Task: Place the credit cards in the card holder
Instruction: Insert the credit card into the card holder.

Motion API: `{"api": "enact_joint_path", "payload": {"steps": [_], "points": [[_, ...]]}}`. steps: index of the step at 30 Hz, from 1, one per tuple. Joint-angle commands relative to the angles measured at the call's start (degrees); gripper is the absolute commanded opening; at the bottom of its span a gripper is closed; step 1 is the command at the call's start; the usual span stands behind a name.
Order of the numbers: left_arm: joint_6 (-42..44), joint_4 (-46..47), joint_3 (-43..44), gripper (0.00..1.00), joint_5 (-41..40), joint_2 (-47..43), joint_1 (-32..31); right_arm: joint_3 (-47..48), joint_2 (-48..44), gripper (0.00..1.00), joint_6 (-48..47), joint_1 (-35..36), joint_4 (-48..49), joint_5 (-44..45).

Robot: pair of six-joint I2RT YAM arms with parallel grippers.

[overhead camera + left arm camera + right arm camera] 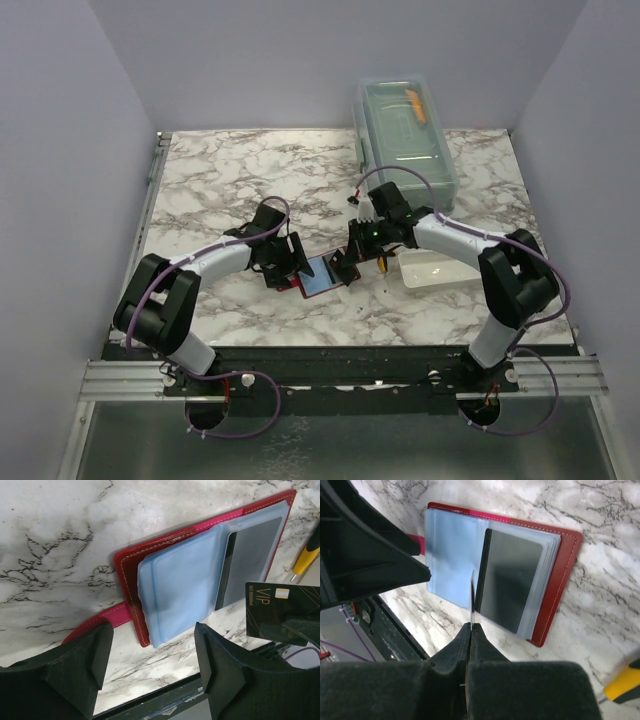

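Right pincer (471, 627) is clenched on a black credit card (280, 611), poised edge-on over the red card holder (560, 555), which lies open on the marble worktop (60, 540); left pincer (152, 647) hangs released over its strap side. Insertion seems in hand: next, the card's edge must meet a sleeve mouth squarely.

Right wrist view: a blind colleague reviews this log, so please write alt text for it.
The right claw pinches a thin card edge-on over an open red card holder lying on a marble table. A dark card already sits in one of its clear sleeves.
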Motion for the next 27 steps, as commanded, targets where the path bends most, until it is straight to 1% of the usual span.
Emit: {"api": "enact_joint_path", "payload": {"steps": [1,5,9,13,27], "points": [[-0.33,-3.25,0.84,0.73,-6.03,1.94,-0.39,3.13,4.61,0.0,-2.29,0.42,1.57,-3.15],[0.13,-4.58,2.92,0.73,-8.6,4.48,-0.76,3.63,6.85,0.0,-2.31,0.45,2.4,-3.36],[0.57,-5.37,4.17,0.63,-10.06,6.65,-0.92,3.2,8.59,0.0,-2.53,0.47,3.68,-5.77],[0.55,-5.46,4.23,0.6,-11.38,7.63,-1.15,2.84,10.01,0.0,-2.28,0.46,5.06,-7.13],[1.28,-5.4,3.16,0.53,-13.1,8.51,-1.27,1.0,13.02,0.0,1.98,0.34,14.43,-7.96]]}}
